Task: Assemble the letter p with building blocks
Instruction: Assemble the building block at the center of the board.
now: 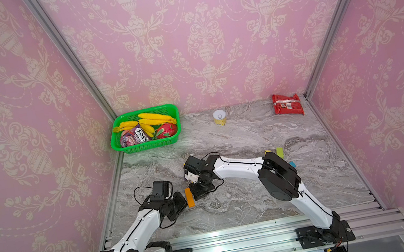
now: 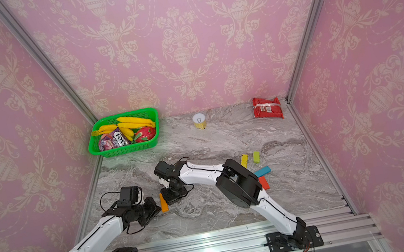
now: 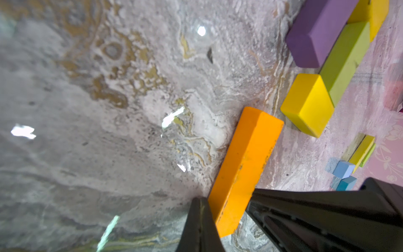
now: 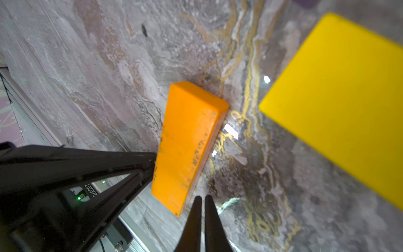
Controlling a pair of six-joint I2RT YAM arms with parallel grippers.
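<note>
- In both top views the orange block lies on the marble table, low and left of centre. It is between the left gripper and the right gripper. The wrists cover the fingertips here, so I cannot read the contact from above.
- In a top view, a yellow block, a lime block, a teal block and a red block lie right of centre. They are partly hidden by the right arm's elbow. I judge that this elbow could sweep them if the arm swings low.
- Left wrist view: at the bottom edge the left gripper's fingers are together and hold nothing. They lean on one long side of the orange block, and the black tip of the right gripper meets the opposite side.
- At the upper right of the same view, a purple block, a second lime block and a near yellow block sit close together, partly cut by the frame. This is probably the letter begun, but I cannot tell its shape.
- Right wrist view: the right gripper's fingers are pressed together and empty, just beside the block's near end. A large yellow shape at the right is blurred and cut off.
- Risk, as I judge it: the two pushes are not on one line. They can turn or tip the orange block, or drive it into the near yellow block and disturb the group.
</note>
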